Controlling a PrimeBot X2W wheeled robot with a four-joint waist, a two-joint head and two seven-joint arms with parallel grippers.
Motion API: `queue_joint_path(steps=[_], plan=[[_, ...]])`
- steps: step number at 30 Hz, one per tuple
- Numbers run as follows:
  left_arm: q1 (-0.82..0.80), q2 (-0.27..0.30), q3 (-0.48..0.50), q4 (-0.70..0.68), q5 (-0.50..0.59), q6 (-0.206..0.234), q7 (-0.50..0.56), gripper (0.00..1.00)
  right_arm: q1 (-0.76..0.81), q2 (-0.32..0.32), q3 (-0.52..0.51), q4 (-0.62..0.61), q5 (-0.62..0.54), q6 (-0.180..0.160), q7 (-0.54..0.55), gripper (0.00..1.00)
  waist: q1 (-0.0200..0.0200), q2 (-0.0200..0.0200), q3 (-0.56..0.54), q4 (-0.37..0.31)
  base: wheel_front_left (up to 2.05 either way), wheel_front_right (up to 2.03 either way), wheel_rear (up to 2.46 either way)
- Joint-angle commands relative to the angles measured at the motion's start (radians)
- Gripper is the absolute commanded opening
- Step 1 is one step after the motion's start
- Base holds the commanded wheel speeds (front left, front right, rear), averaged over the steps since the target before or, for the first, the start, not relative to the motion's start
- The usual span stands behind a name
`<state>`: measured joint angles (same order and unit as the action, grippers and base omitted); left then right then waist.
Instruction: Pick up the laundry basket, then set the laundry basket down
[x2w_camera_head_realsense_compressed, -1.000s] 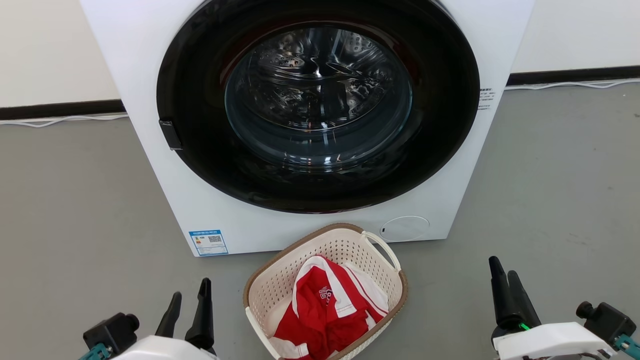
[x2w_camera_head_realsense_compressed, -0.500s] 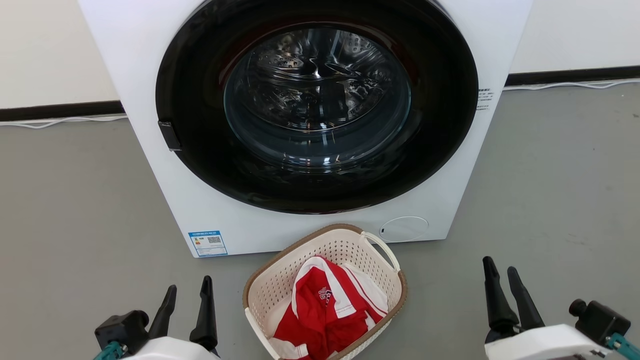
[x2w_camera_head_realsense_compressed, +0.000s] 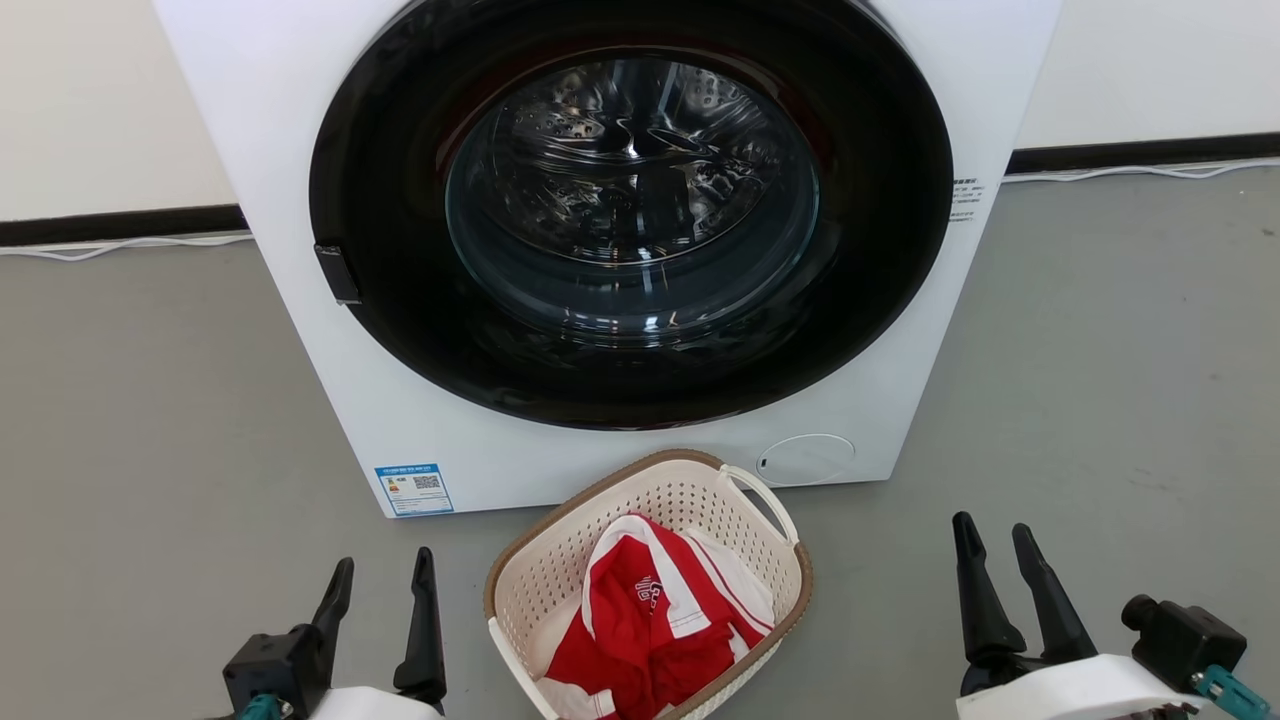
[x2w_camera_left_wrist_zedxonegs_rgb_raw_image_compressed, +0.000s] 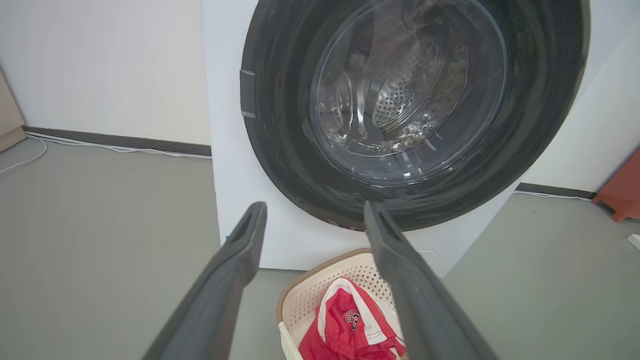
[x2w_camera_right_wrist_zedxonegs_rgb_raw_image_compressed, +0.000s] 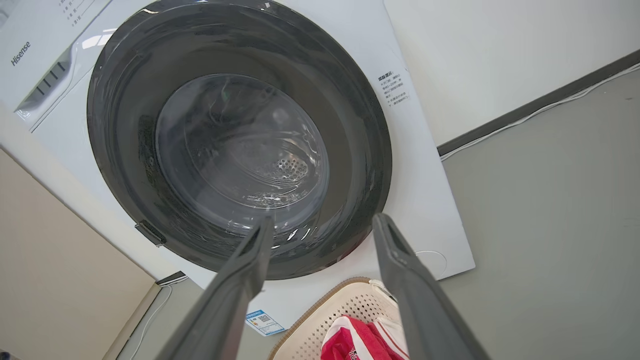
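Both claws are wide open and hold nothing. The left claw (x2w_camera_head_realsense_compressed: 384, 560) is low on the left, with its two dark fingers pointing up and a gap between them. The right claw (x2w_camera_head_realsense_compressed: 992, 525) is low on the right, and its fingers stand apart too. Neither claw touches anything.

Between the two claws, the laundry basket (x2w_camera_head_realsense_compressed: 545, 580) sits on the grey floor (x2w_camera_head_realsense_compressed: 150, 400). It is nearer the left claw than the right one, but apart from both. The basket is cream with lots of little holes and a brown rim. It sits a bit turned, with a white loop handle (x2w_camera_head_realsense_compressed: 765, 500) on its far right side. A red and white shirt (x2w_camera_head_realsense_compressed: 650, 620) lies crumpled inside it.

Just behind the basket stands a big white washing machine (x2w_camera_head_realsense_compressed: 880, 400). I cannot tell if the two touch. Its round dark door (x2w_camera_head_realsense_compressed: 630, 215) is shut, and the shiny drum shows through the glass. A small blue sticker (x2w_camera_head_realsense_compressed: 413, 488) is low on its front, on the left.

Behind the machine is a pale wall (x2w_camera_head_realsense_compressed: 100, 100) with a black strip (x2w_camera_head_realsense_compressed: 120, 218) along the bottom. A white cord (x2w_camera_head_realsense_compressed: 120, 240) runs along the floor there.
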<state>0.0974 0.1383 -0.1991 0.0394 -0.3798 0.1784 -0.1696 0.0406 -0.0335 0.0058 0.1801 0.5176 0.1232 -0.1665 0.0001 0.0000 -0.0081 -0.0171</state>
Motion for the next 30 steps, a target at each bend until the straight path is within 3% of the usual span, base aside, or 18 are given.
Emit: queue_joint_path(steps=[1, 26, 30], plan=[[-0.013, 0.015, 0.018, -0.037, 0.037, 0.016, -0.017, 1.00, -0.018, -0.012, 0.025, -0.033, -0.033, 0.006, -0.020, 1.00, 0.0000, 0.0000, -0.001, 0.000, 0.00, 0.00, 0.00], [0.043, 0.010, -0.006, -0.096, 0.324, 0.059, -0.090, 1.00, 0.010, -0.017, 0.067, -0.072, -0.319, 0.007, -0.093, 1.00, 0.0000, 0.0000, -0.019, -0.005, 0.00, 0.00, 0.00], [0.046, 0.005, 0.001, -0.095, 0.329, 0.055, -0.092, 1.00, 0.011, -0.017, 0.066, -0.074, -0.328, 0.008, -0.095, 1.00, 0.0000, 0.0000, -0.018, -0.005, 0.00, 0.00, 0.00]])
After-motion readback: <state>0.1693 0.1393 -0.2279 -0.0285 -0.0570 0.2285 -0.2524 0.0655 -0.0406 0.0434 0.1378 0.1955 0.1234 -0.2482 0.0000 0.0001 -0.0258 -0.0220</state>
